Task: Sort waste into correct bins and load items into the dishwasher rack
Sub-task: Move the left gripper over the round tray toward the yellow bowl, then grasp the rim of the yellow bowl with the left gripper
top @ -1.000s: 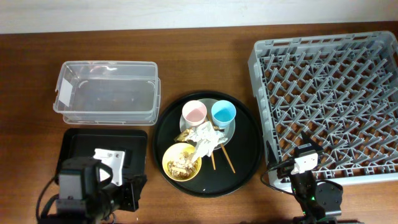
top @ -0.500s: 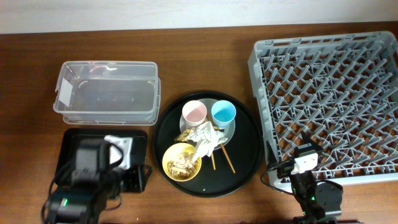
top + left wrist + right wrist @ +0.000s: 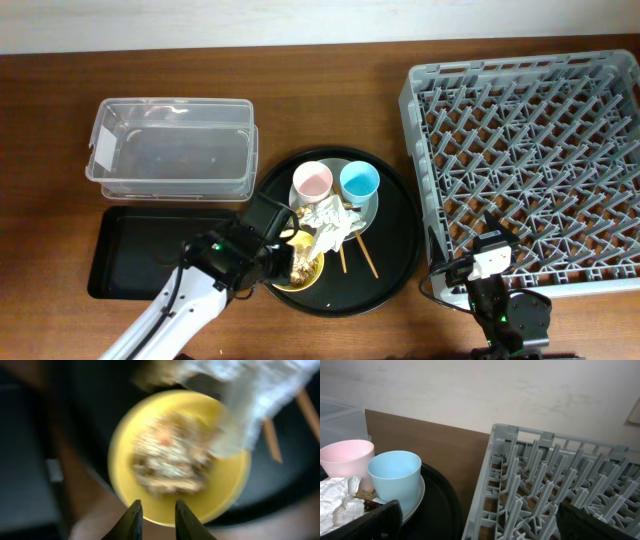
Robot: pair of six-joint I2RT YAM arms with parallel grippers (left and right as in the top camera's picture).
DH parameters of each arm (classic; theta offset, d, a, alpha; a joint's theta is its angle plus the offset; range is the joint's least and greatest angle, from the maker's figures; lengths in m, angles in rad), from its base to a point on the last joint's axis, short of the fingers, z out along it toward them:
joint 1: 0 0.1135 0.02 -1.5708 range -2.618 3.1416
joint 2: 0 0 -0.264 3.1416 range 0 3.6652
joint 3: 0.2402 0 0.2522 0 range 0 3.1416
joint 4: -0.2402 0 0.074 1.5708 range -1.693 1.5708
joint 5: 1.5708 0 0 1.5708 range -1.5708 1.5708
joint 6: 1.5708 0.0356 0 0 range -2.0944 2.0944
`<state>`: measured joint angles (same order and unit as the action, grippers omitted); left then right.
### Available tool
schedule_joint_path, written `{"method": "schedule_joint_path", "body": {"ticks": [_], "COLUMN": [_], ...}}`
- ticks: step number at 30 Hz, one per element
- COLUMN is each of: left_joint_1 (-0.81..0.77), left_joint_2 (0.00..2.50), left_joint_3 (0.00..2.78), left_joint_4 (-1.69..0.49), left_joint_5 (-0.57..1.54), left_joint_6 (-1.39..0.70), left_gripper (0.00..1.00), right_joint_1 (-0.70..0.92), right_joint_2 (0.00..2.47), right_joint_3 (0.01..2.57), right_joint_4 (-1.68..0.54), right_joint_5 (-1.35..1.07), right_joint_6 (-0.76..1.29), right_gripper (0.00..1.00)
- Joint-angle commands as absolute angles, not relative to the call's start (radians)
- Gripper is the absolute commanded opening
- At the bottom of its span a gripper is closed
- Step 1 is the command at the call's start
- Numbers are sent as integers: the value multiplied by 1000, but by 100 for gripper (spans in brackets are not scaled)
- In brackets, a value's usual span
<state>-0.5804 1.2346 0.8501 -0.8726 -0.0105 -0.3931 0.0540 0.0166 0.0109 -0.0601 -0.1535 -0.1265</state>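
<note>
Over the round black tray [image 3: 400, 255] | left gripper [image 3: 155, 512] hovers at yellow bowl [image 3: 290, 265] of food scraps [image 3: 172, 457], jaws slightly parted, empty | right gripper parked by dishwasher rack [image 3: 530, 160], state unclear | risk: narrow jaws could nudge the bowl's rim, spilling rice crumbs onto the tray.
</note>
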Motion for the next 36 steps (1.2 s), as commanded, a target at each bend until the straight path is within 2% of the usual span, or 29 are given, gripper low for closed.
{"method": "schedule_joint_path", "body": {"ticks": [1, 5, 11, 22, 24, 28, 36], "left_joint_1": [-567, -565, -588, -799, -828, -844, -844], "left_joint_2": [1238, 1254, 1277, 1377, 1422, 1465, 1470], "left_joint_3": [863, 862, 862, 860, 860, 860, 859], "left_joint_4": [-863, -848, -838, -750, -732, -692, -666], "left_joint_5": [-198, -193, 103, 41, 40, 34, -47], "left_joint_6": [-445, -445, -444, -460, -460, -459, -459], "left_gripper": [22, 22, 22, 22, 18, 14, 14], "right_joint_1": [59, 59, 59, 59, 59, 59, 59], "right_joint_2": [13, 13, 13, 13, 13, 13, 13], "right_joint_3": [6, 6, 6, 6, 6, 6, 6], "right_joint_4": [-64, -64, -65, -65, -65, -65, -65], "right_joint_5": [-147, -147, -147, -147, -147, -147, -147], "right_joint_6": [-115, -115, -115, -115, -115, -115, -115], "right_gripper": [99, 99, 99, 99, 99, 99, 99]}}
